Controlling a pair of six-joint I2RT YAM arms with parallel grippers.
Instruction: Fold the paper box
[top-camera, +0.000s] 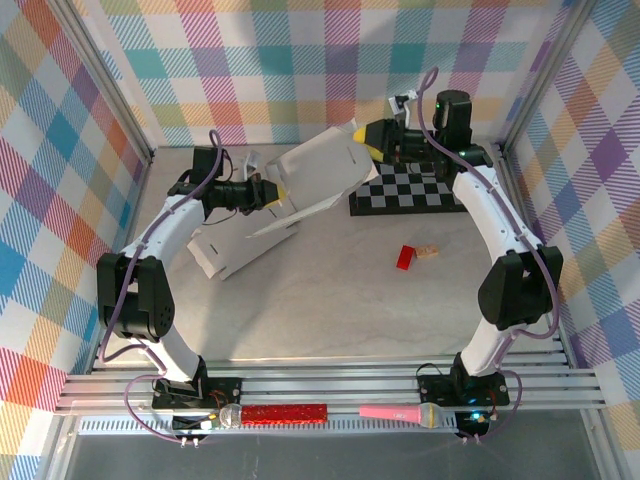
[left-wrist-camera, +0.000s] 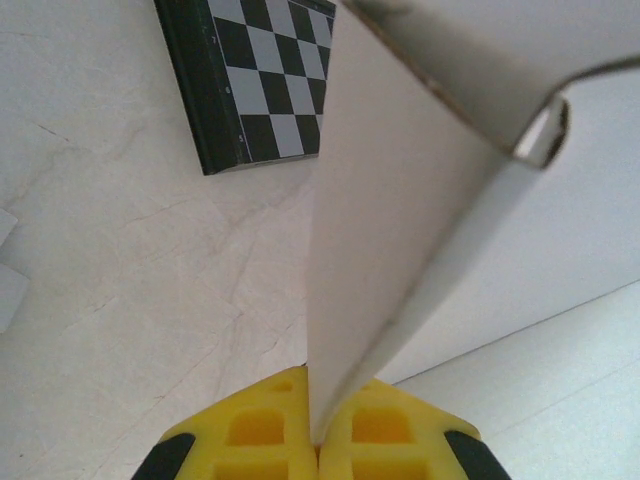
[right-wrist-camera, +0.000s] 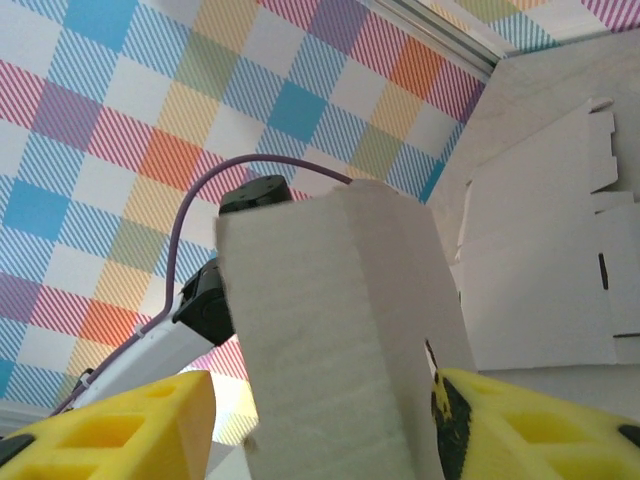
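The white paper box (top-camera: 320, 165) hangs partly folded above the table, between both arms. My left gripper (top-camera: 272, 193) is shut on a thin flap of it; in the left wrist view the flap (left-wrist-camera: 400, 200) rises from between the closed yellow fingers of the gripper (left-wrist-camera: 320, 440). My right gripper (top-camera: 372, 137) meets the box's upper right end. In the right wrist view a box panel (right-wrist-camera: 340, 340) stands between the spread jaws of the gripper (right-wrist-camera: 325, 425): the left finger (right-wrist-camera: 120, 430) is clear of the paper, the right finger (right-wrist-camera: 520, 430) is at its edge.
A second flat white box blank (top-camera: 225, 250) lies on the table under the left arm. A black checkerboard (top-camera: 410, 188) lies at the back right. A red block (top-camera: 405, 258) and a small wooden block (top-camera: 428, 251) sit mid-table. A pink microphone (top-camera: 405, 412) rests on the front rail.
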